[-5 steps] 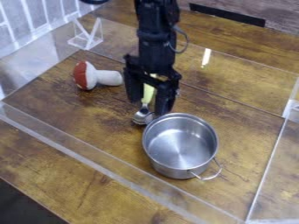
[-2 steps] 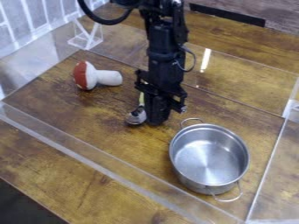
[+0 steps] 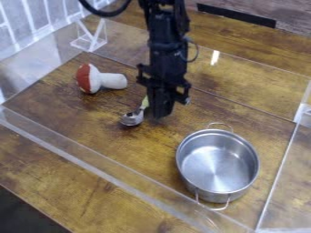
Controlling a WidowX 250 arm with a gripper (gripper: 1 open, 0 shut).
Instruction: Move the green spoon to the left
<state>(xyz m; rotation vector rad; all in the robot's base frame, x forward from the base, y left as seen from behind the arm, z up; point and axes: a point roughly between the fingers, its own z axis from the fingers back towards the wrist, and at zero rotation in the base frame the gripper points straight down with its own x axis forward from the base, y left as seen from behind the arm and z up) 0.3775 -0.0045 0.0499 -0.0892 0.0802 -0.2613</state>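
- Camera view shows us the claw [image 3: 161,111] pointing down, closed but not holding the handle of the green spoon [image 3: 130,117].
- The spoon lies on the table [image 3: 73,173], between mushroom [image 3: 97,79] and pot [image 3: 219,164].
- We judge the grasp not yet done; the carrying to the left remains.

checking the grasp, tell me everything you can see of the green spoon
The green spoon is small: a shiny silver metal bowl and a pale yellow-green, plastic-looking handle. It lies on the wooden table, bowl toward the lower left, handle running up-right behind the gripper, whose jaws are shut without holding it and hide most of it. It sits between the mushroom toy and the steel pot, touching neither.
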